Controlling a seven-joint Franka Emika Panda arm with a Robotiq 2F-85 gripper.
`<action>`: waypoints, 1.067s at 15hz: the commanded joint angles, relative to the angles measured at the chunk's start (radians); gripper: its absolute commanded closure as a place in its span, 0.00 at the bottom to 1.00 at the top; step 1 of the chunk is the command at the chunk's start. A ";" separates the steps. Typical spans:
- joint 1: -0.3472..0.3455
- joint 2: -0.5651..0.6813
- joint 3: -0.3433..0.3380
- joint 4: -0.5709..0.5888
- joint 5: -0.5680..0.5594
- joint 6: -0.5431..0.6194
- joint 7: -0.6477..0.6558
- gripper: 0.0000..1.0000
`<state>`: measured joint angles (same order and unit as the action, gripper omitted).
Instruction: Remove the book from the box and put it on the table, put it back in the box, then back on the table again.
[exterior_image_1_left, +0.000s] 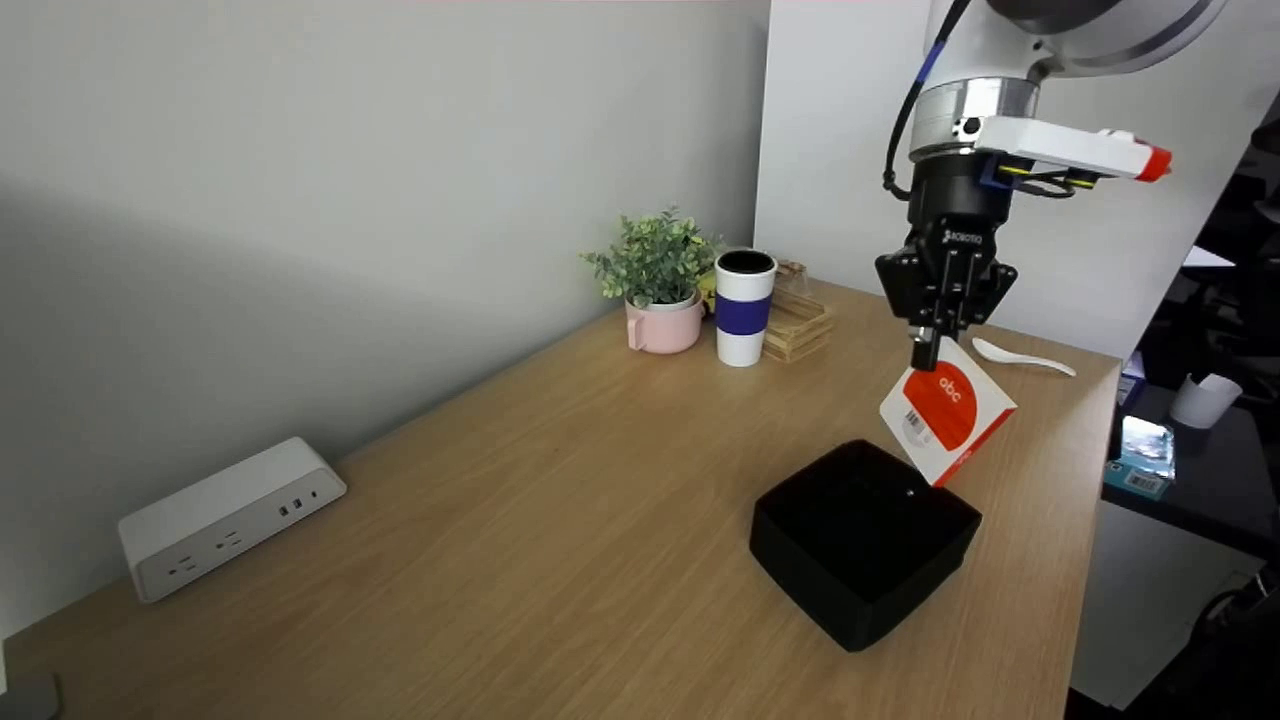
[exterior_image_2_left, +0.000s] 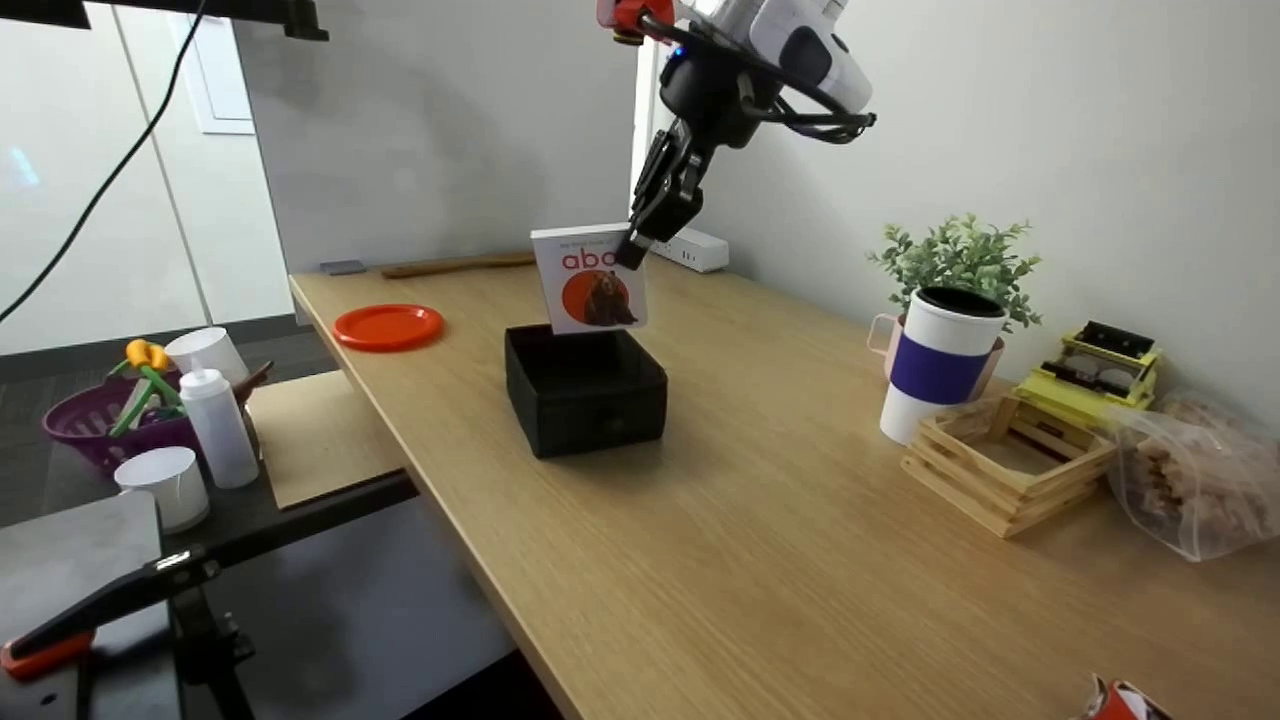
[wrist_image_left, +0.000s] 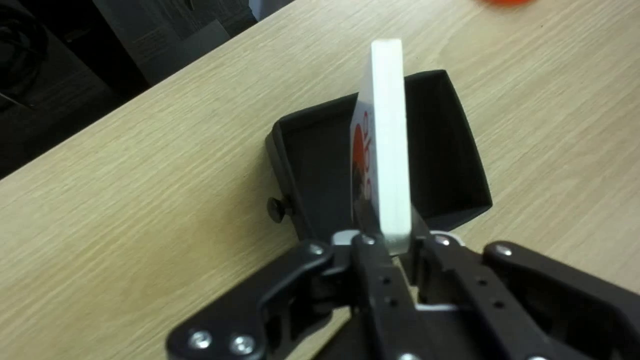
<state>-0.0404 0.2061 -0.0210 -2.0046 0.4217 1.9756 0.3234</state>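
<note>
My fingers (exterior_image_1_left: 925, 355): pinching one book (exterior_image_1_left: 945, 415);
Box (exterior_image_2_left: 600, 415): one; book hides part in wrist view;
Table (exterior_image_1_left: 560, 540): one plant (exterior_image_1_left: 655, 260); one tumbler (exterior_image_1_left: 743, 312); one plate (exterior_image_2_left: 388, 328); one spoon (exterior_image_1_left: 1010, 356)

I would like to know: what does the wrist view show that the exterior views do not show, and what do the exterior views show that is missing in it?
Only the wrist view shows both fingers at once, one on each side of the book.

Only the exterior views show the plant, the white cup with a purple band, the wooden crate and the white power strip.

All share the gripper shut on the book, the black box below it and the table.
</note>
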 joint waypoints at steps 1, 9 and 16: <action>-0.012 -0.058 -0.032 -0.069 0.014 0.025 0.060 0.97; -0.086 -0.027 -0.110 -0.122 0.093 0.005 0.043 0.97; -0.106 0.076 -0.107 -0.065 0.064 -0.089 -0.073 0.97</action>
<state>-0.1430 0.2305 -0.1440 -2.1205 0.5151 1.9548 0.3184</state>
